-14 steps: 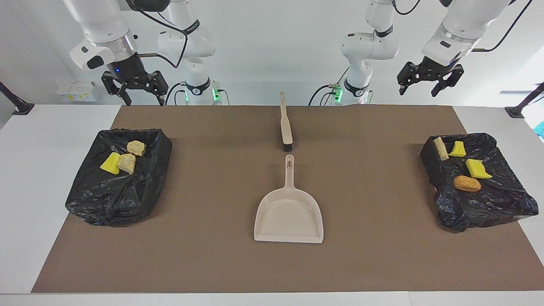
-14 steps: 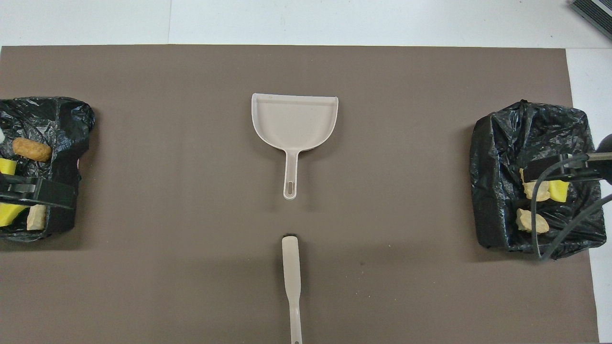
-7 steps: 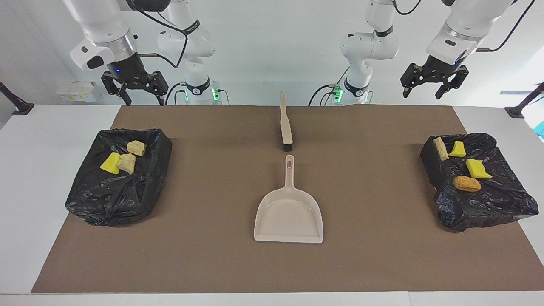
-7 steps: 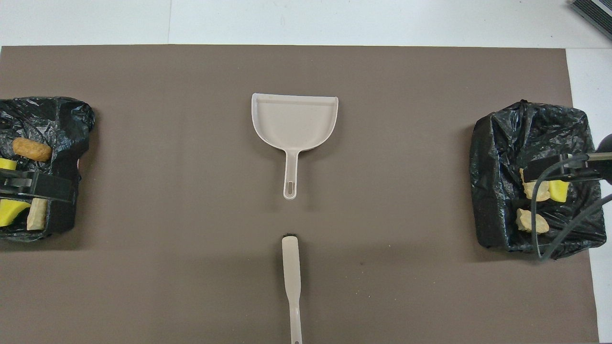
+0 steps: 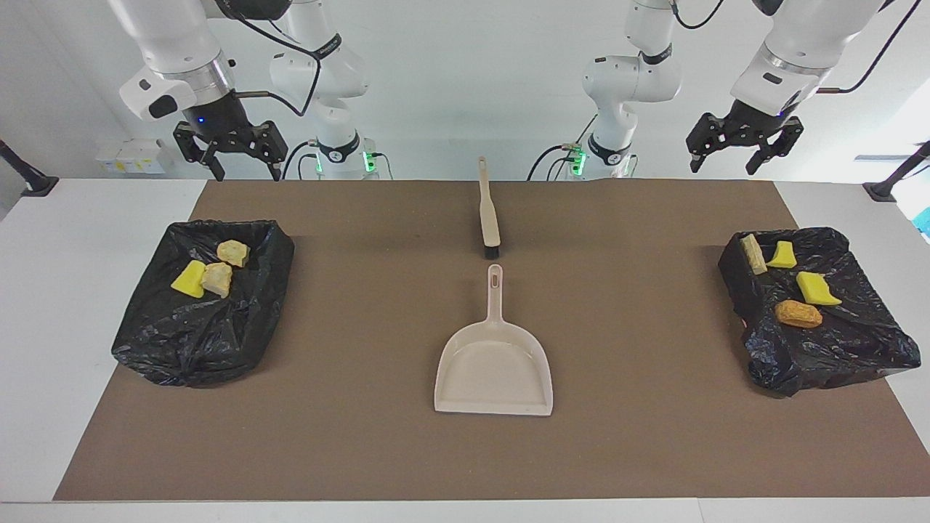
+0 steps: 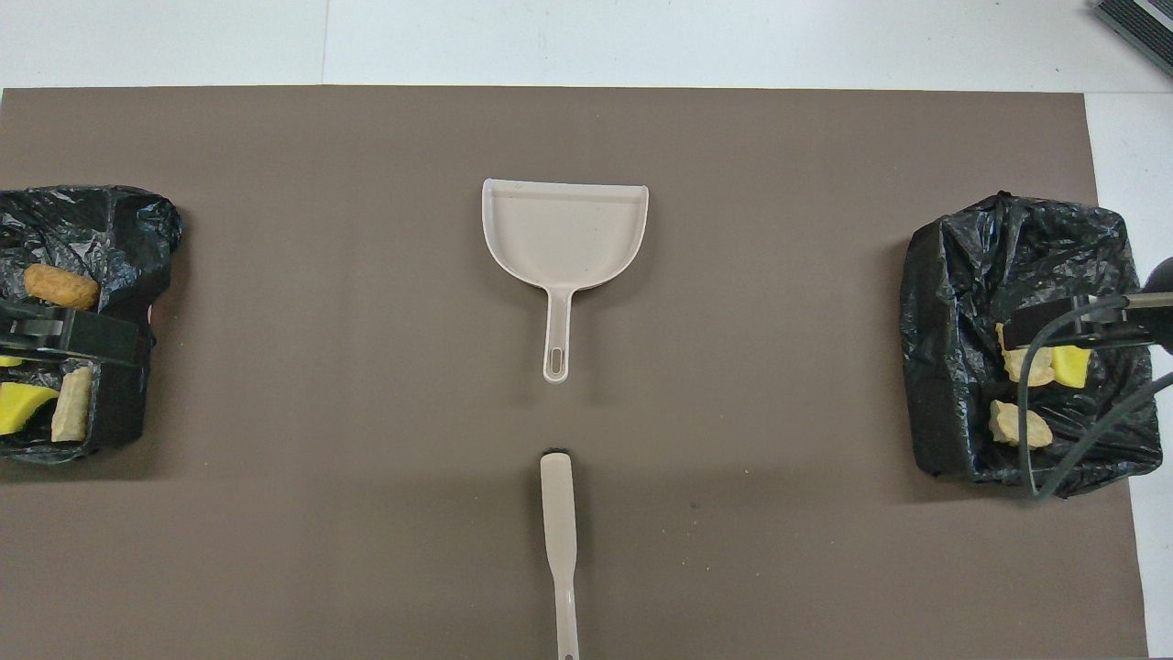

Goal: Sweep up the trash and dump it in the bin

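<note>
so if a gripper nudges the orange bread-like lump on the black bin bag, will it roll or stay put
The orange bread-like lump is an elongated oval, so it would probably tumble rather than roll far. It rests on the crinkled black bin bag, whose soft folds would likely give and catch it. It looks light, so a gentle push should shift it.

From my station I saw the dustpan (image 5: 494, 370) in the middle of the brown mat (image 5: 363, 436), its handle pointing at the brush (image 5: 488, 211) nearer to the robots. Both bins (lined with black bags) held trash: three scraps (image 5: 207, 272) in the bin (image 5: 196, 341) at the right arm's end, four scraps (image 5: 788, 283) in the bin (image 5: 835, 356) at the left arm's end. The right gripper (image 5: 243, 173) and the left gripper (image 5: 723, 165) hung open, high above the table.
</note>
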Robot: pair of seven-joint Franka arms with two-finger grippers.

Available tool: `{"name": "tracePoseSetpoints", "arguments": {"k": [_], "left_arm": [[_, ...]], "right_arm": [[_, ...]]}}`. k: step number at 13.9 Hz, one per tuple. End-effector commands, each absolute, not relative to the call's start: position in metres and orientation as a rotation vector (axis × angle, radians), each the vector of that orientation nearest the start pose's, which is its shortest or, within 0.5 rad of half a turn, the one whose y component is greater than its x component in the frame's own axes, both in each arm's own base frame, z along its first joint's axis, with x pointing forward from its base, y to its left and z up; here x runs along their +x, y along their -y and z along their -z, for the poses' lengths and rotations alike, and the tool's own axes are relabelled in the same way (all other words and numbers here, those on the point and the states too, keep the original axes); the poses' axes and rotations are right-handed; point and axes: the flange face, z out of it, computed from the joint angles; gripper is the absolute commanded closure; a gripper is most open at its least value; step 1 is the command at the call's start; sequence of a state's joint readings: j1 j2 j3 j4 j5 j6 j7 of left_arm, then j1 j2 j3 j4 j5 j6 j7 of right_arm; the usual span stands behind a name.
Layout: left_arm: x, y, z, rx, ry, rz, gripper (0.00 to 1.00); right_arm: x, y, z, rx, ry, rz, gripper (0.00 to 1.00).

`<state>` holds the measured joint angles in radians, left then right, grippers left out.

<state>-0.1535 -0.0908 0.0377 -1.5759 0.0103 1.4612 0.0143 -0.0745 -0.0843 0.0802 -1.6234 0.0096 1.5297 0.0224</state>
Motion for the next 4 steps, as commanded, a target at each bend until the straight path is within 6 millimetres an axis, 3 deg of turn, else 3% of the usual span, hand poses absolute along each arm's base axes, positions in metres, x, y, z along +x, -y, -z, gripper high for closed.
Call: {"name": "tracePoseSetpoints", "arguments": {"k": [1, 4], "left_arm": [[0.5148, 0.056, -0.6655, -3.121, -0.209, -0.021, 0.0], [0.5149, 0.0562, -0.668, -3.124, -0.207, 0.001, 0.0]], "right_arm": [[0.5184, 0.0013, -0.6421, -3.132, -0.086, -0.006, 0.0], [0.5183, 0.0071, -0.6421, -3.131, -0.103, -0.005, 0.0]]}}
